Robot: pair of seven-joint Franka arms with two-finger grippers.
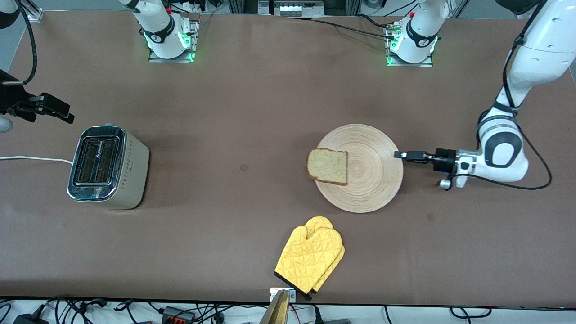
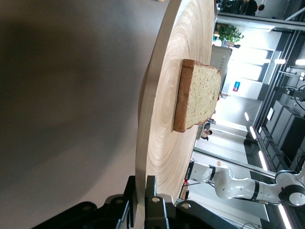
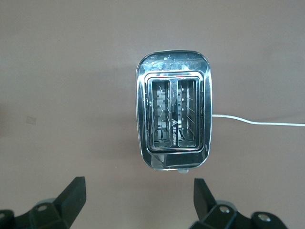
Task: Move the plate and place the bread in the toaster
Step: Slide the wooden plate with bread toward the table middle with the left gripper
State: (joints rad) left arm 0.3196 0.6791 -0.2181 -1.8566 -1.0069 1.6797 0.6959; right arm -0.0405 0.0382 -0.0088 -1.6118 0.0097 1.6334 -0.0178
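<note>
The round light-wood plate (image 1: 360,167) is held up above the table toward the left arm's end. The bread slice (image 1: 327,166) rests on the plate's rim on the side toward the toaster, overhanging a little. My left gripper (image 1: 400,155) is shut on the plate's edge; in the left wrist view its fingers (image 2: 153,188) clamp the plate rim (image 2: 147,143), with the bread (image 2: 198,95) farther along. The toaster (image 1: 107,166) stands toward the right arm's end, both slots empty. My right gripper (image 1: 56,110) hangs open above the table beside the toaster; the toaster shows in the right wrist view (image 3: 174,121).
A yellow quilted oven mitt (image 1: 311,257) lies near the table's front edge, nearer the camera than the plate. The toaster's white cord (image 1: 31,158) runs off toward the table's end.
</note>
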